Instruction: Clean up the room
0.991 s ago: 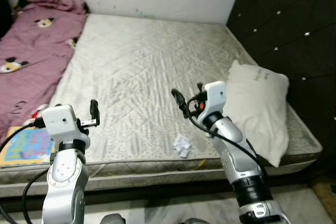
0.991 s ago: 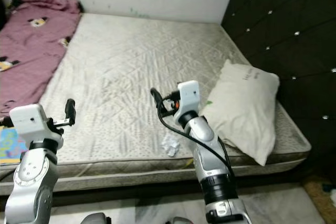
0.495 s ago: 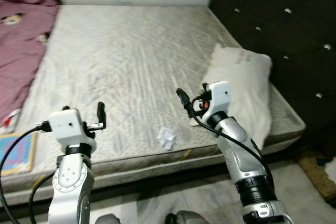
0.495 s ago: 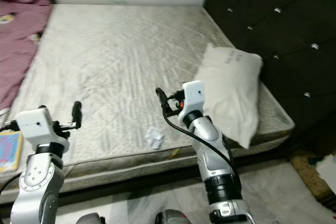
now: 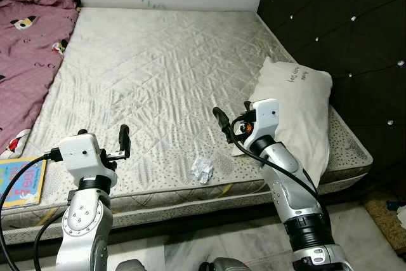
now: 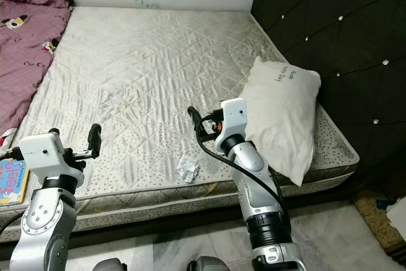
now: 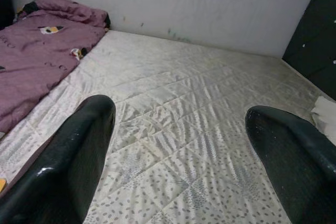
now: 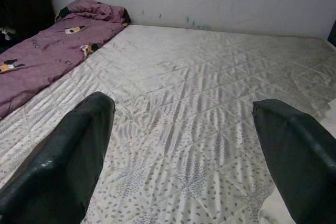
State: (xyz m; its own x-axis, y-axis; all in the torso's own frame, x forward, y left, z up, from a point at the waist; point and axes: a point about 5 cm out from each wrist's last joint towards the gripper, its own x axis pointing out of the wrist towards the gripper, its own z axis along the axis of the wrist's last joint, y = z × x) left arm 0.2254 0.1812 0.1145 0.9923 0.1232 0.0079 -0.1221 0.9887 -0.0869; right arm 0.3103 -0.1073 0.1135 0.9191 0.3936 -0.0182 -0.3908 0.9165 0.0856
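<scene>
Right gripper (image 5: 229, 126), fingers spread wide and empty, is raised at centre frame over the near edge of a bare quilted mattress (image 5: 165, 61), likely poised to reach for litter. Left gripper (image 5: 123, 142), also spread and empty, is raised at lower left, apart from any object. A crumpled white paper scrap (image 5: 202, 170), probably the thing to clear, lies lower centre between the two grippers near the mattress edge; a white pillow (image 5: 298, 115) lies right, a purple blanket (image 5: 25, 61) upper left, a colourful book (image 5: 19, 182) far left.
</scene>
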